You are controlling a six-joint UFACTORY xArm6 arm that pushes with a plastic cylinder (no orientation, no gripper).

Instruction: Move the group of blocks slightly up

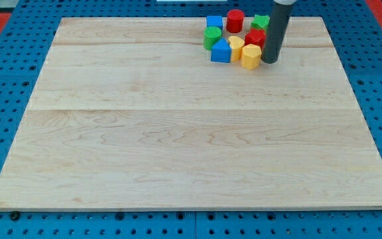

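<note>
A tight cluster of small blocks sits near the view's top, right of centre, on the wooden board (178,119). It holds a blue cube (214,22), a red cylinder (235,20), a green block (260,22), a green block (211,36), a blue block (221,51), a yellow block (235,46), a red block (255,38) and a yellow block (251,57). My tip (270,61) rests on the board just right of the lower yellow block, touching or nearly touching it. The rod partly hides the red and upper green blocks' right sides.
The board lies on a blue perforated base (5,79) that shows on all sides. The cluster is close to the board's top edge (178,18).
</note>
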